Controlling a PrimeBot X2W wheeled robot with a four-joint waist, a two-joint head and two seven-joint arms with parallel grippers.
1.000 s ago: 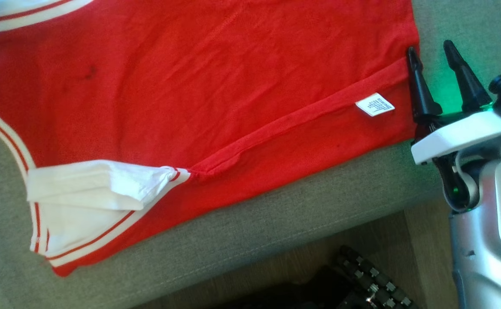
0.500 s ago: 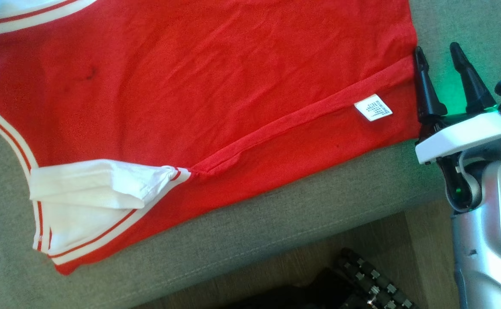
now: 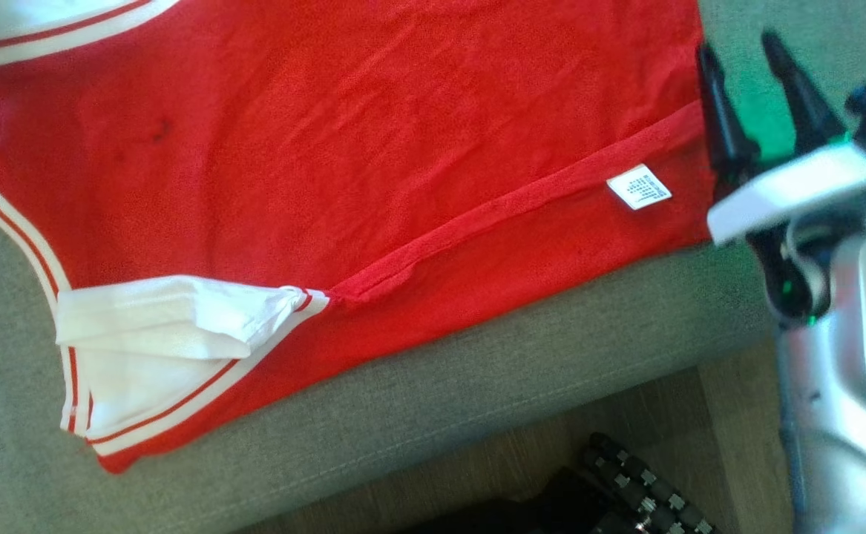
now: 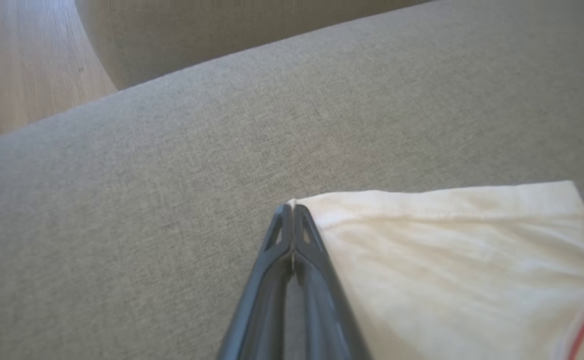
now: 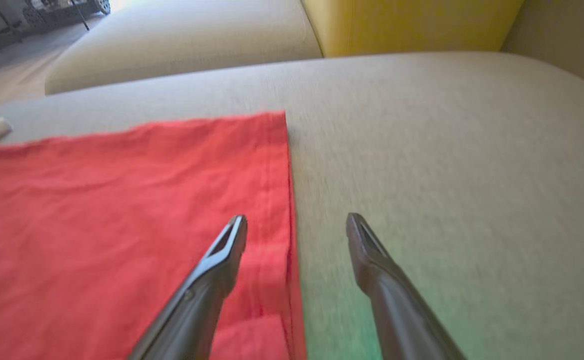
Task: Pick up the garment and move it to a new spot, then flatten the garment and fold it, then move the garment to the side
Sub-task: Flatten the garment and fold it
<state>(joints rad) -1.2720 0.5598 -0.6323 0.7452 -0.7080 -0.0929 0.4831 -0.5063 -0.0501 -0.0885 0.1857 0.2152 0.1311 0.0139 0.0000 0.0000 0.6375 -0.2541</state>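
Pinching a sleeve corner of the red-and-white cloth garment (image 3: 329, 148), left gripper (image 4: 292, 207) is clamped; right gripper (image 5: 297, 225) gapes empty; small white label (image 3: 639, 187) unreadable.

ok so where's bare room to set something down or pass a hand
bare cushion right of the garment's hem, past the open right hand; a narrow strip along the cushion's front edge; bare room beyond the white sleeve corner the left hand pinches. the middle is all garment
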